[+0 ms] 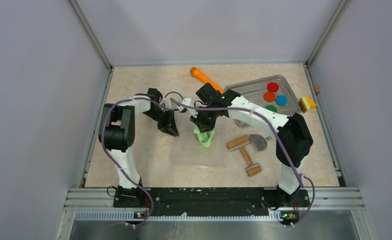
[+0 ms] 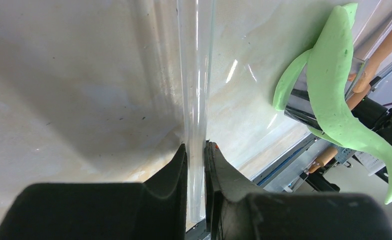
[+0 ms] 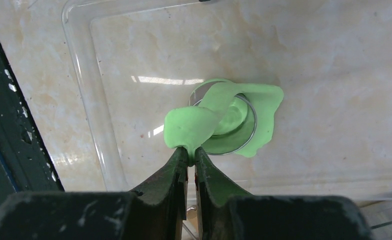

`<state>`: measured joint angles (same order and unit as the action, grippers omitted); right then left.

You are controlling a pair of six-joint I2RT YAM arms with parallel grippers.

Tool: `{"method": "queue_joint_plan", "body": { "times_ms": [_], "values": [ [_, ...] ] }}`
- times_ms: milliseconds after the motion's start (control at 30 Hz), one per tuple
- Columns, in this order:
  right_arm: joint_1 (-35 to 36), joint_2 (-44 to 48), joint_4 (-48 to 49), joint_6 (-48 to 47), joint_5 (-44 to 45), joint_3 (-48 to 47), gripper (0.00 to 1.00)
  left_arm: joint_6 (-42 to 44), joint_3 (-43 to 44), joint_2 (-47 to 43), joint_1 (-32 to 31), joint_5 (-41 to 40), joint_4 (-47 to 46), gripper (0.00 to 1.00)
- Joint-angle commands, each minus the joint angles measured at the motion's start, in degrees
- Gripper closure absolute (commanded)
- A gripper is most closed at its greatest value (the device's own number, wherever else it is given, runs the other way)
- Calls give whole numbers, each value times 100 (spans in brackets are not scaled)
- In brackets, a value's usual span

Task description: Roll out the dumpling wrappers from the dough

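We note right gripper [image 3: 190, 154] pinched tight on dough [image 3: 194, 125] draped over the ring [image 3: 254, 127] on the tray [image 3: 134, 45]; left gripper [image 2: 196, 150] clamps tray rim. Risk: thin sheet tears or drags ring if pulled

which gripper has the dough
The right gripper: it pinches the edge of the green dough. The left gripper is shut on the rim of the clear tray instead.

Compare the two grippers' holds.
The left gripper is shut on the rim of the clear tray; the right gripper is shut on the dough. The left gripper sits at the tray's edge; the right gripper is over its floor, by the metal ring. Both are shut.
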<state>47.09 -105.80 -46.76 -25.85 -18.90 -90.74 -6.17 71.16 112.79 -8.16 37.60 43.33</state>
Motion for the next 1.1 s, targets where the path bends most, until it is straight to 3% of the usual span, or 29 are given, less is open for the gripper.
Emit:
{"method": "queue_joint_plan", "body": {
  "times_ms": [0,600,767,1067],
  "values": [
    [-34,403,36,159,-335,40,89,122,124,63,8,-105,35,100],
    [-753,692,144,382,-439,2,89,218,73,0,8,-174,44,100],
    [-781,609,80,383,-503,-48,90,213,54,-135,8,-84,-18,94],
    [-1313,966,49,352,-431,-30,90,295,19,-150,8,-208,41,94]
  ]
}}
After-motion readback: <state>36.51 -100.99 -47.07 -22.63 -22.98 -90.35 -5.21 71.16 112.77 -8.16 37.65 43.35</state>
